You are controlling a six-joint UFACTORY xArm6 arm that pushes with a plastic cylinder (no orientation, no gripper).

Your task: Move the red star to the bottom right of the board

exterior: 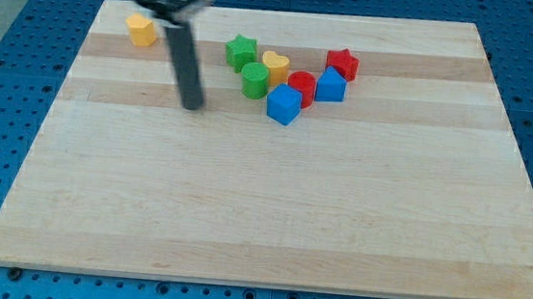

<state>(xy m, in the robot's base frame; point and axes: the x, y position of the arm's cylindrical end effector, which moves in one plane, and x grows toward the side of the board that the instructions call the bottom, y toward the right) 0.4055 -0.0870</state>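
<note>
The red star (343, 63) lies near the view's top, right of centre, at the right end of a cluster of blocks. It touches a blue block (330, 85) just below it. My tip (192, 105) rests on the board well to the left of the cluster, far from the red star. The rod rises from it toward the view's top left.
The cluster also holds a green star (241, 50), a green cylinder (254, 80), a yellow heart (275, 66), a red cylinder (301, 88) and a blue cube (284, 104). A yellow block (142, 29) sits alone at the top left. The wooden board (270, 218) ends at blue pegboard.
</note>
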